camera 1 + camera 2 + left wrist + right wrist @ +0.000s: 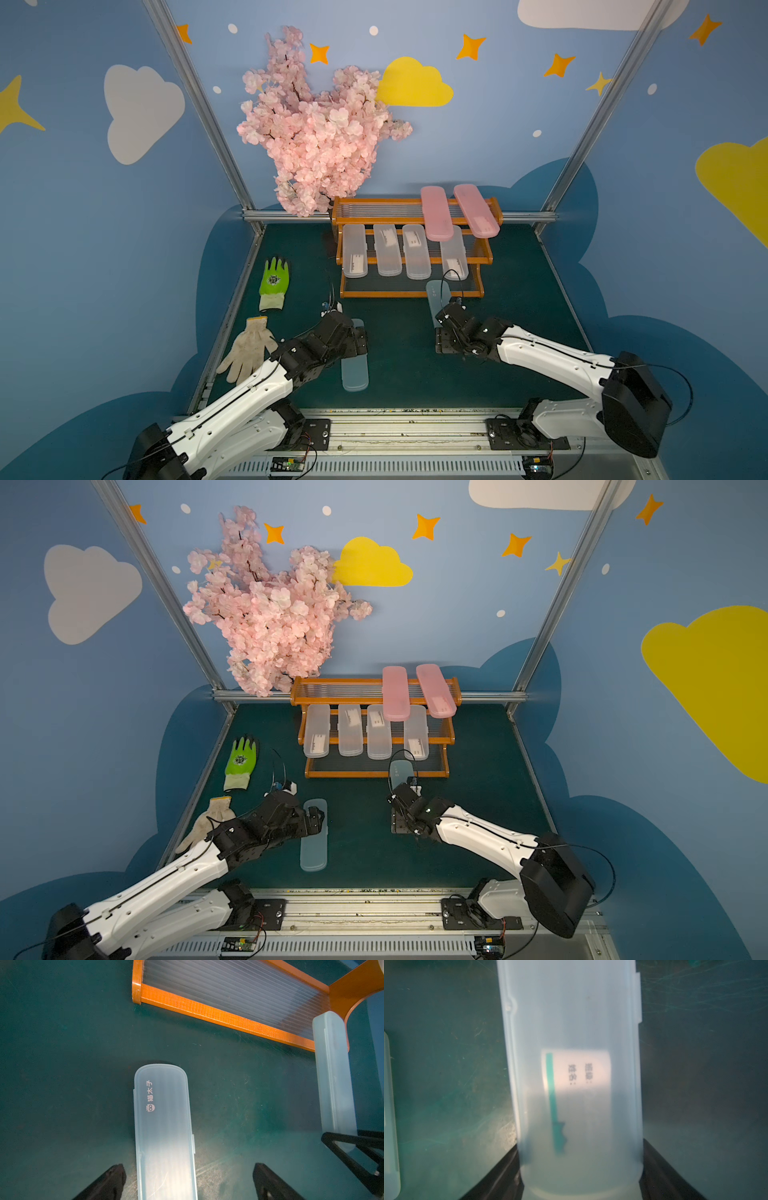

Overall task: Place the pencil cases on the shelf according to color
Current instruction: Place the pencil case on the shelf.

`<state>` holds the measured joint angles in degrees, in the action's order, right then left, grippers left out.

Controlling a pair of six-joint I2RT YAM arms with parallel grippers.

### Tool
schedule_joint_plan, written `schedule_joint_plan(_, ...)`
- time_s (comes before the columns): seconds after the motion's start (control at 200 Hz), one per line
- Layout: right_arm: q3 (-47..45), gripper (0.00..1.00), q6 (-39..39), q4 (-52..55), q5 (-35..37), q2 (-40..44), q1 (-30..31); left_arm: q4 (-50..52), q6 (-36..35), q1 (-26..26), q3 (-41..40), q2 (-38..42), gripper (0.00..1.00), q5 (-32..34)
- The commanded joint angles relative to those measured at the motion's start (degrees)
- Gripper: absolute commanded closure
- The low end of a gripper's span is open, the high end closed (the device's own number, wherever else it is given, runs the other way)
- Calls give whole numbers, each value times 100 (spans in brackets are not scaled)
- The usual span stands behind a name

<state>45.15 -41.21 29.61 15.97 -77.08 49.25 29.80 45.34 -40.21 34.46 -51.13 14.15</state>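
The shelf [395, 294] stands at the back of the green mat. Two pink pencil cases [435, 214] [476, 210] lie on its top tier and several clear ones [386, 249] on the middle tier. My right gripper [439, 322] is shut on one end of a pale blue case [437, 295] [571, 1043]. Its far end reaches the bottom tier's front rail. A second pale blue case [355, 374] [164, 1115] lies flat on the mat. My left gripper [359, 340] [190, 1180] is open astride it, both fingers clear of its sides.
A green glove [274, 282] and a beige glove [249, 349] lie on the mat at the left. A pink blossom branch [316, 124] hangs over the shelf's left end. Metal frame posts and walls bound the mat.
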Motion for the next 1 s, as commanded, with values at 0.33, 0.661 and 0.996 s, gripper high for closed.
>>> schedule_joint_plan(0.33, 915, 40, 248, -771, 210, -1131, -392, -468, -61, -19, -281, -369, 0, -161)
schedule_joint_plan(0.661, 1387, 42, 457, -976, -42, -1811, -767, -721, -122, -13, -269, -790, 0, -238)
schedule_joint_plan(0.996, 1914, 42, 623, -816, -322, -2293, -962, -937, -144, -7, -299, -1198, 0, -314)
